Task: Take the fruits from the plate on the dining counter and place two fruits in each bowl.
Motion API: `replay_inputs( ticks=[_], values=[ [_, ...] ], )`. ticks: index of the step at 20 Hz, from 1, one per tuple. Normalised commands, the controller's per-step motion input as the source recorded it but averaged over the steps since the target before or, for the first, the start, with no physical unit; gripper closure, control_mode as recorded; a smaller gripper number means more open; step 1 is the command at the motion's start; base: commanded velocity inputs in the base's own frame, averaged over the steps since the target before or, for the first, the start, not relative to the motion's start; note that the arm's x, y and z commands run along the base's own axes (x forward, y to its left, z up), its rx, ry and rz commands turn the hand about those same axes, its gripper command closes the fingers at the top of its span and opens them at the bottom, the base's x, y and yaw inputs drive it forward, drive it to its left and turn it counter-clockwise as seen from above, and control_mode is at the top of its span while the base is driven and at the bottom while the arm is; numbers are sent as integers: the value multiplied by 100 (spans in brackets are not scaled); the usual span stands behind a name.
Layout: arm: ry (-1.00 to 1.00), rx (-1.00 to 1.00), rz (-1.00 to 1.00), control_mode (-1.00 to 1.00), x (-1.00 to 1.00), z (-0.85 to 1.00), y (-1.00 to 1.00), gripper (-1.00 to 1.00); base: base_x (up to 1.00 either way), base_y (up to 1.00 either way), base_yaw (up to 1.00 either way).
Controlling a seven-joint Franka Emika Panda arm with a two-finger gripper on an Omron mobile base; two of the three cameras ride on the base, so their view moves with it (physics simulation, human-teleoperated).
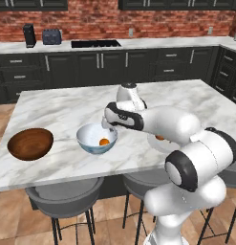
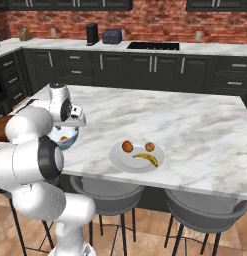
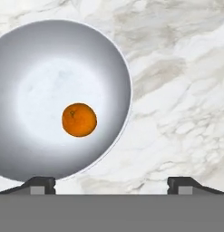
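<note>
On the marble dining counter [image 1: 62, 107] stands the white-blue bowl [image 1: 89, 135] with one orange fruit [image 1: 104, 141] in it. My gripper [image 3: 111, 183] hovers just above that bowl's rim, open, fingertips [image 3: 39, 184] wide apart and nothing between them. The orange fruit [image 3: 79, 119] lies near the middle of the bowl [image 3: 36, 72]. The dark wood bowl [image 1: 30, 143] to the left is empty. To the right, the pale plate [image 2: 122, 161] carries an orange fruit [image 2: 127, 146], a red-orange fruit [image 2: 150, 146] and a yellow banana [image 2: 146, 158]. My arm hides most of the plate [image 1: 157, 146] in the left base view.
Grey stools [image 1: 64, 196] stand under the counter's near edge. A dark cabinet run with a black cooktop, a toaster [image 1: 51, 36] and a dark appliance [image 1: 29, 35] lines the brick wall behind. Bare marble [image 2: 195, 125] stretches right of the plate.
</note>
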Motion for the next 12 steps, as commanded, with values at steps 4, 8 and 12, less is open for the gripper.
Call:
replay_inputs(
  ticks=[4,8,12],
  values=[
    [-1,0,0,-100,-27,14,-100,-100,0,0,0],
    [5,0,0,-100,-1,28,-100,-100,0,0,0],
    [13,0,0,-100,0,7,-100,-100,0,0,0]
  ],
)
